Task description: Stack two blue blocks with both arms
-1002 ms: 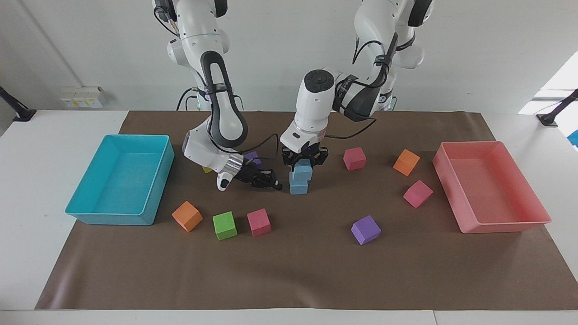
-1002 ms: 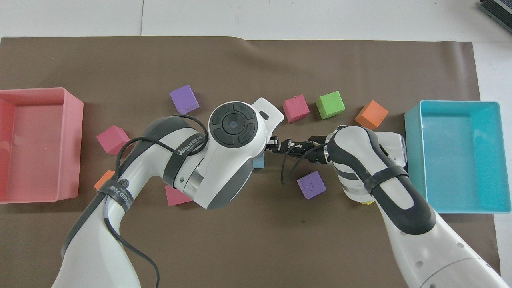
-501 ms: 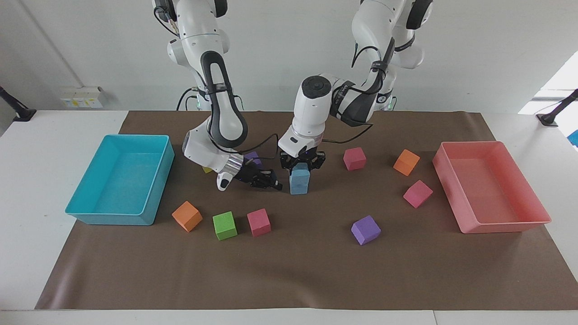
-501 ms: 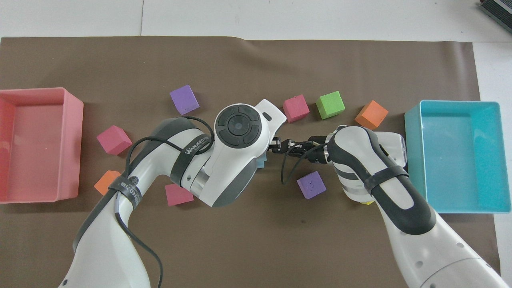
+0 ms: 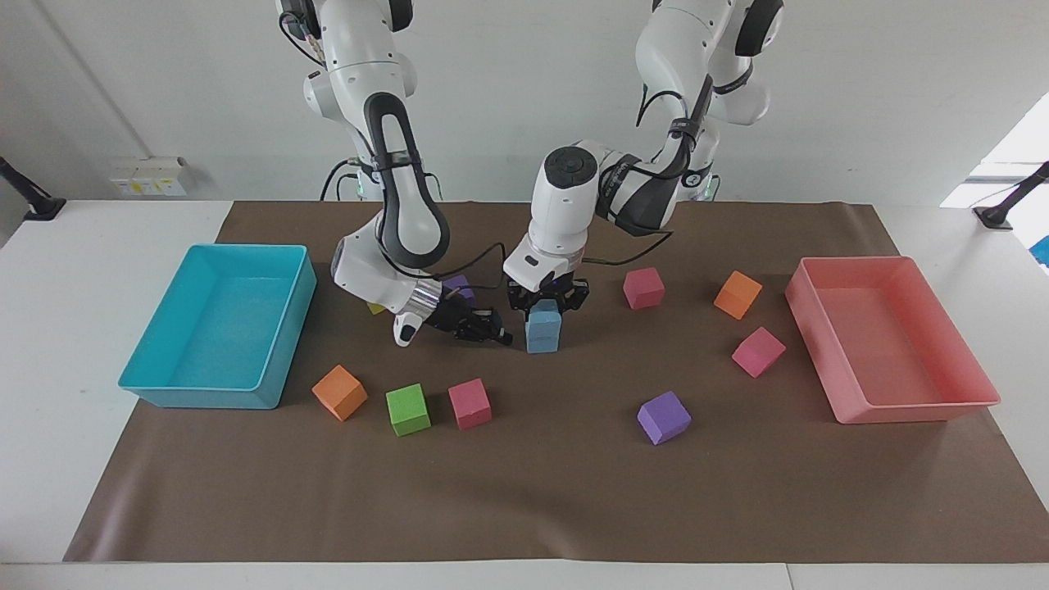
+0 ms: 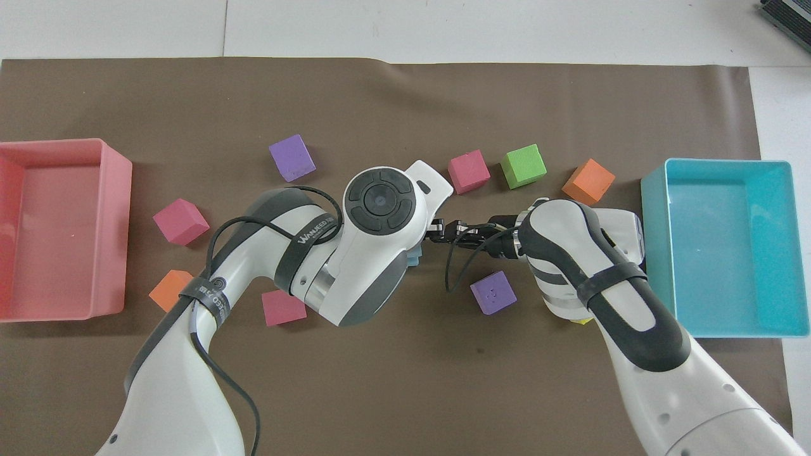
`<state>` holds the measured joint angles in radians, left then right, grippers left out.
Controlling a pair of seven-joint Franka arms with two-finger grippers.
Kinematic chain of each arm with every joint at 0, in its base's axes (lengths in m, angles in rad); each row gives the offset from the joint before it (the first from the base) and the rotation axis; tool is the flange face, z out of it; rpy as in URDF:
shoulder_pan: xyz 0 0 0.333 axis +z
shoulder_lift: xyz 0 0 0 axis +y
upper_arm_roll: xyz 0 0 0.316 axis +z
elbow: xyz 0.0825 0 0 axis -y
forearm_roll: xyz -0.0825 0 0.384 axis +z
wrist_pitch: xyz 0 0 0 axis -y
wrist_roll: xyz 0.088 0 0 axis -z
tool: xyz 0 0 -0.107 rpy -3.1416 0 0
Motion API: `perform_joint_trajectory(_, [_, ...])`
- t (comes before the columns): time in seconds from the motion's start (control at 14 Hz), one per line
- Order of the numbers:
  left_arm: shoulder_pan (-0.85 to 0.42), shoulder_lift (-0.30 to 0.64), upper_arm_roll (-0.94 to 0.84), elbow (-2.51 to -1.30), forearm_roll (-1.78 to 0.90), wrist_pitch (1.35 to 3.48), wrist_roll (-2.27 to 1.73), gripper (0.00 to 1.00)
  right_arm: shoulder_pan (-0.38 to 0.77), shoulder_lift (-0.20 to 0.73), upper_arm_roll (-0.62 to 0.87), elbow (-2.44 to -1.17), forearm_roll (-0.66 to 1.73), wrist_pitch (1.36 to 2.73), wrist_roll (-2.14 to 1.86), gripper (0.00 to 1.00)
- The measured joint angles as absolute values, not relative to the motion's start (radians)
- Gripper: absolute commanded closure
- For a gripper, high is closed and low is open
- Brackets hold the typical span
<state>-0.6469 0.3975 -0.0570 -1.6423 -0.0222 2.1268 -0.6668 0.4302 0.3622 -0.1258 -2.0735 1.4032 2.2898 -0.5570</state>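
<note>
Two blue blocks stand stacked in the middle of the brown mat, the upper blue block (image 5: 543, 316) resting squarely on the lower blue block (image 5: 542, 339). My left gripper (image 5: 547, 301) comes down from above and is shut on the upper one, a finger on each side. In the overhead view the left arm's wrist covers the stack and only a sliver of a blue block (image 6: 415, 256) shows. My right gripper (image 5: 495, 333) lies low over the mat beside the stack, toward the right arm's end, shut and holding nothing; its tips (image 6: 441, 229) point at the stack.
A cyan tray (image 5: 205, 398) stands at the right arm's end, a pink tray (image 5: 910, 407) at the left arm's end. Orange (image 5: 339, 392), green (image 5: 407, 408), pink (image 5: 470, 403) and purple (image 5: 664, 417) cubes lie farther from the robots than the stack. Several more cubes lie toward the pink tray.
The left gripper has lowered the upper blue block from a shifted perch until it sits flush on the lower one. The right arm has not moved.
</note>
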Motion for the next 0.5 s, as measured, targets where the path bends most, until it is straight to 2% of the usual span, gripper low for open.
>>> perform_joint_trajectory(0.5, [-0.647, 0.397, -0.055, -1.651, -0.022, 2.128, -0.667, 0.84, 0.43, 0.362, -0.126, -2.073, 1.403, 2.29, -0.557, 1.0])
